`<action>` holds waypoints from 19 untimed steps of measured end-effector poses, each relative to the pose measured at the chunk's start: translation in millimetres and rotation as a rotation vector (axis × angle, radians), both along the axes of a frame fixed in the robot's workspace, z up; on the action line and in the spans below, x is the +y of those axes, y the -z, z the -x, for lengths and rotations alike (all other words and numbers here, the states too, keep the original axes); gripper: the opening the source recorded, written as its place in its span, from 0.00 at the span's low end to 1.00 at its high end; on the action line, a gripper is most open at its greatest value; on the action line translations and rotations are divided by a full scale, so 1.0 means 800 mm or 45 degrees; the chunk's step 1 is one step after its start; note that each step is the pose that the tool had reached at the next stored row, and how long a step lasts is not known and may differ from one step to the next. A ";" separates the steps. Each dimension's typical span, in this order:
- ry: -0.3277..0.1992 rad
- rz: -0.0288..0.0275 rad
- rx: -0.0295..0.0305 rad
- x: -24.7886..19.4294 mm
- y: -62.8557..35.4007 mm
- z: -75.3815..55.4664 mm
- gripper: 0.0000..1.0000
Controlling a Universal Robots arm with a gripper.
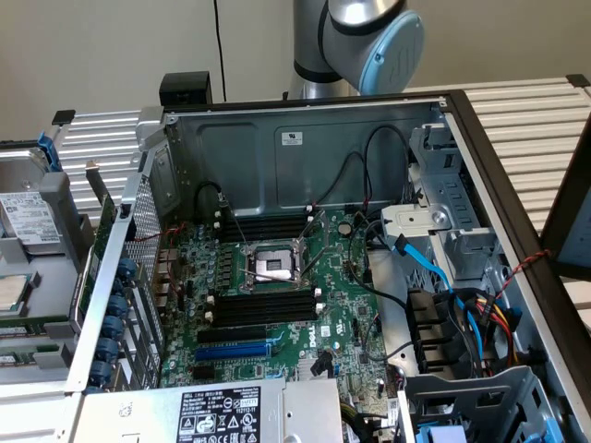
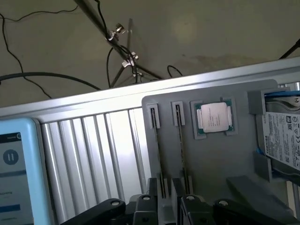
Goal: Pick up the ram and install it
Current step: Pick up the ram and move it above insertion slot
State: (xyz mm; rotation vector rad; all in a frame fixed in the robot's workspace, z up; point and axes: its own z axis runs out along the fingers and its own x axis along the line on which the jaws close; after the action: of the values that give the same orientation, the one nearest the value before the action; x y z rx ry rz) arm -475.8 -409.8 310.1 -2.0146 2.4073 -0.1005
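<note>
1. We find the ram [image 2: 157, 150] standing on edge in a grey tray [image 2: 215, 159], its near end just by the gripper [image 2: 168, 206]. A second stick [image 2: 181, 145] stands beside it.
2. The jaws are slightly open and hold nothing.
3. We cannot read the print on the drive [image 2: 281, 140] label.

Open computer case [image 1: 240, 157] with motherboard [image 1: 334, 323] exposed: CPU socket [image 1: 274, 265] (centre) between banks of long black slots [image 1: 263, 305]; blue slot [image 1: 231, 353] nearer the camera; robot arm [image 1: 369, 37] behind the case.

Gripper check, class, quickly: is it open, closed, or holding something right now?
Gripper: open, holding nothing, close to the ram sticks in the gray tray.
</note>
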 end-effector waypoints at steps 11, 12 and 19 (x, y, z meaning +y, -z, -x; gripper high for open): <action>0.005 0.0000 0.0000 -0.0033 0.025 0.000 0.27; 0.005 0.0000 -0.0001 -0.0035 0.027 0.000 0.27; 0.007 0.0000 0.0000 -0.0054 0.043 0.000 0.27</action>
State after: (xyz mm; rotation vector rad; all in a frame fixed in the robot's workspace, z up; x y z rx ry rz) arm -475.8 -414.1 275.6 -2.0080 2.4130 -0.1005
